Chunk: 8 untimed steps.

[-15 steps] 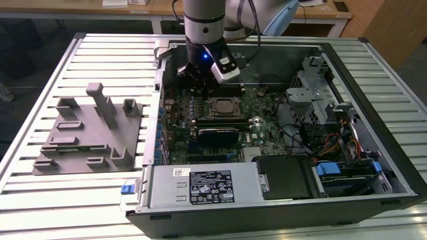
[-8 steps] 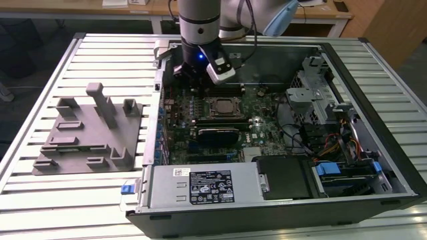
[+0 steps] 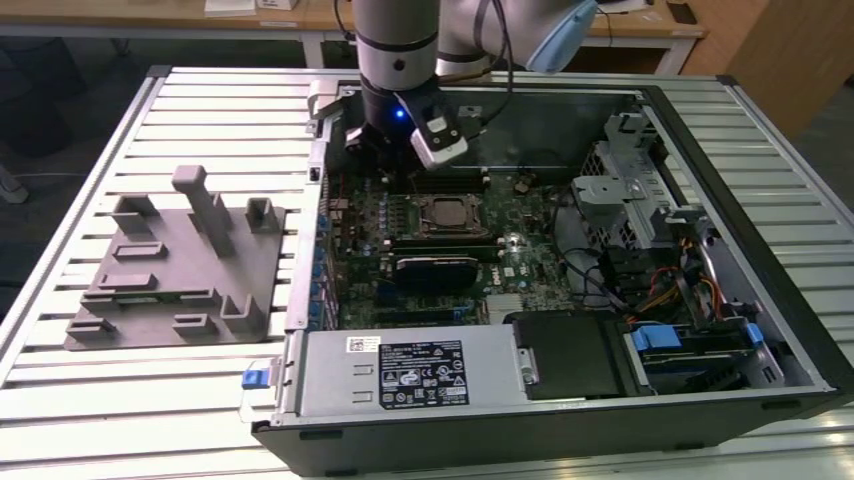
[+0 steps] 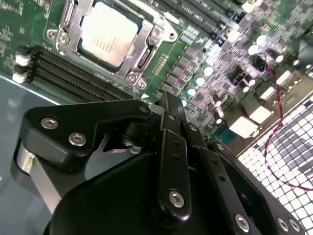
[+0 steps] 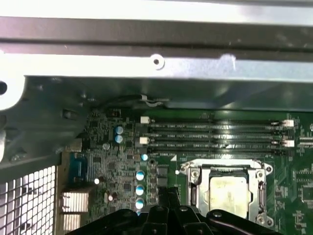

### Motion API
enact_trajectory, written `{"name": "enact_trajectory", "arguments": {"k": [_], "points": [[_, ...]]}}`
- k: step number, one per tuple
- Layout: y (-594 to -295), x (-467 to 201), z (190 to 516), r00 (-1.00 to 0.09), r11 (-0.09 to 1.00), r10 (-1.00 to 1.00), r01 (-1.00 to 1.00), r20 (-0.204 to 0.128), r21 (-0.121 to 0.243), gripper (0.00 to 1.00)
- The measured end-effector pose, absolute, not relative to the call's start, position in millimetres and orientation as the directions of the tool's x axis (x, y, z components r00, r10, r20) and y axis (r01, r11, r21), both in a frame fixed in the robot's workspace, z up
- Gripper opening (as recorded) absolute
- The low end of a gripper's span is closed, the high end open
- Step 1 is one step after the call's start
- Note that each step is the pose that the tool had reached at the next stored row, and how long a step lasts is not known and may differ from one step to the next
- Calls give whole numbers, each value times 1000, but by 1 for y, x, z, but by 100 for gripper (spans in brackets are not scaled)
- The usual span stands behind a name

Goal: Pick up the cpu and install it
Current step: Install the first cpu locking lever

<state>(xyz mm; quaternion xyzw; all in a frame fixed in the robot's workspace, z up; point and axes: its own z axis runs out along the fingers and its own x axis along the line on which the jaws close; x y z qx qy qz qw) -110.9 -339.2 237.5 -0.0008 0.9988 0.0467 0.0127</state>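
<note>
The cpu (image 4: pixel 106 37) is a pale silver square lying flat in its socket on the green motherboard, ringed by a metal frame. It also shows in the first wrist view as the cpu (image 5: pixel 227 196), and in the exterior view as the cpu (image 3: pixel 447 212) mid-board. My gripper (image 3: pixel 384 160) hangs above the board's far edge, beyond the socket and apart from the chip. Its black fingers (image 4: pixel 171 127) run together to one tip, shut with nothing between them. The gripper (image 5: pixel 168 198) sits beside the socket's corner in the first wrist view.
The open computer case (image 3: pixel 747 130) lies on a slatted table. A grey plastic fixture (image 3: pixel 187 260) stands at the exterior view's left. A power supply (image 3: pixel 387 372) fills the near end, and a drive cage (image 3: pixel 641 200) with cables fills the right. Memory slots (image 5: pixel 215 134) run beside the socket.
</note>
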Motion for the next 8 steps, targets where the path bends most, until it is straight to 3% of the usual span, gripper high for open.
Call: {"name": "enact_trajectory", "arguments": {"k": [8], "points": [[-339,-111,237,-1000,992,1,-3,-25,128,11]]}}
